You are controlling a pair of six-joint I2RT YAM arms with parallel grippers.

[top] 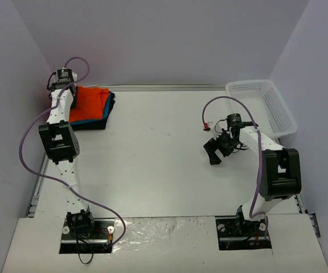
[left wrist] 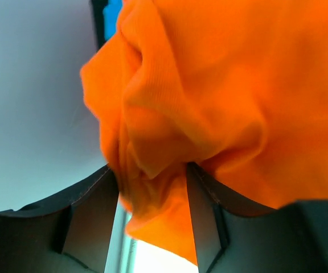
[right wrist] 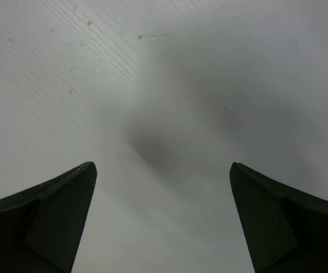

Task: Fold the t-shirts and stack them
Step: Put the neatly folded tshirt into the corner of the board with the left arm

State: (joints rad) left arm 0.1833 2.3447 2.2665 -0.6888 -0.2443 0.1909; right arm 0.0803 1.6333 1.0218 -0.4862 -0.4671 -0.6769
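Observation:
The orange-red t-shirt lies folded on top of the turquoise-blue t-shirt and the black t-shirt at the table's far left corner. My left gripper is at the stack's left edge, half open around a bunched fold of the orange-red t-shirt; cloth fills the gap between its fingers. A strip of turquoise-blue shows at the top of the left wrist view. My right gripper is open and empty over bare table at the right.
A white plastic mesh basket stands at the far right corner. Purple cables loop over both arms. Grey walls close in the left, back and right sides.

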